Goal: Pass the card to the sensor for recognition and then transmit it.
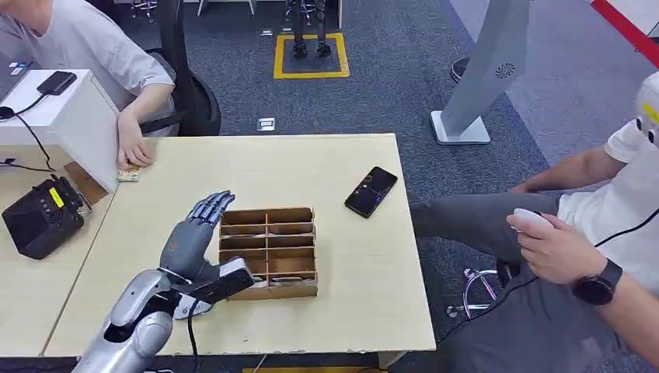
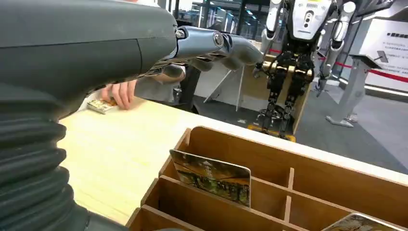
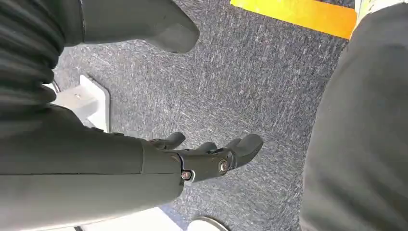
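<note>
- Left robot hand (image 1: 189, 237): released, fingers extended and apart, grasping nothing; it hovers over the surface (image 1: 350, 272) just beside the organizer's side wall.
- Right robot hand (image 3: 202, 156): released, fingers loosely spread, hanging over the grey carpet (image 3: 250, 82) with nothing in it.
- Wooden organizer (image 1: 268, 252): directly beside the left robot hand, standing on the surface; thin partitions divide it into rows of compartments.
- Card (image 2: 211, 176): stands upright in a compartment at the organizer end nearest the left robot hand, leaning against a partition, printed face visible. A corner of a second card (image 2: 358, 222) shows in a compartment further along.
- Black phone (image 1: 371, 190): lies flat on the surface beyond the organizer, well apart from the left robot hand.
- Black device (image 1: 40, 216): rests on an adjoining table on the opposite side of the left robot hand from the organizer.
- A person's hand (image 1: 134, 148) rests on the far surface edge, touching a small card stack (image 1: 128, 176).
- A second person (image 1: 575, 233) sits past the surface's other end.
- Room: grey-blue carpet and a yellow floor marking (image 1: 311, 54) beyond the surface.
</note>
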Controlling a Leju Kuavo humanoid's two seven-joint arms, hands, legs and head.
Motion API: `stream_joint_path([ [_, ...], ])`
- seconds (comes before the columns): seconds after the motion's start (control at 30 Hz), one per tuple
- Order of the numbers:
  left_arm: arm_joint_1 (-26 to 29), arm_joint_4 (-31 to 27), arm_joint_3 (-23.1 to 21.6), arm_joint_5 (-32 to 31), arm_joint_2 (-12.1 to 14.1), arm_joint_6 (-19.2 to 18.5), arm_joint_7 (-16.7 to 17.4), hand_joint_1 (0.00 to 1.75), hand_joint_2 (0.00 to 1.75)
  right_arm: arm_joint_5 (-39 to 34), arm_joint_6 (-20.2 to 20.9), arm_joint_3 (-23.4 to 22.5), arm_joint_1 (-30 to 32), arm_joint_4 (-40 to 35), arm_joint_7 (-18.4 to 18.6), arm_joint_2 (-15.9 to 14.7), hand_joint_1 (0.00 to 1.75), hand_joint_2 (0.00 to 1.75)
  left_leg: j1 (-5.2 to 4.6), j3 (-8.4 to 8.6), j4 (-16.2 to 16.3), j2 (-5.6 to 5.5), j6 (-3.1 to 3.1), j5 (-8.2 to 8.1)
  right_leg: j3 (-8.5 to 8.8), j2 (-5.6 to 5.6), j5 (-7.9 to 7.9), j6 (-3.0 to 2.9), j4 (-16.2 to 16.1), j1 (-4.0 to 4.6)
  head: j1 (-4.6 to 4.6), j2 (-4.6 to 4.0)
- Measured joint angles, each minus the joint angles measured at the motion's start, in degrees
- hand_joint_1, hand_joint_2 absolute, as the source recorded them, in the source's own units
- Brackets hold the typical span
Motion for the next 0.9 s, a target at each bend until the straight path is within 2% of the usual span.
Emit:
stream_joint_path([
  [0.33,0.0,0.0,0.0,0.11,-0.11,0.15,0.0,0.0,1.75,0.07,0.02,-0.02,-0.01,-0.07,-0.07,0.04,0.0,1.75,0.0,0.0,0.0,0.0,0.0,0.0,0.0,0.0,0.0,0.0,0.0,0.0,0.0,0.0],
  [0.57,-0.04,0.48,0.0,-2.62,-0.44,2.3,0.37,0.0,1.75,0.55,0.02,-0.07,-0.01,-0.13,-0.31,0.2,0.0,1.75,0.0,0.0,0.0,0.0,0.0,0.0,0.0,0.0,0.0,0.0,0.0,0.0,0.0,0.0],
  [0.9,-0.05,0.87,0.0,-2.78,-0.48,2.4,0.39,0.0,1.75,0.74,-0.02,-0.09,-0.02,-0.15,-0.33,0.35,0.0,1.75,0.0,0.0,0.0,0.0,0.0,0.0,0.0,0.0,0.0,0.0,0.0,0.0,0.0,0.0],
])
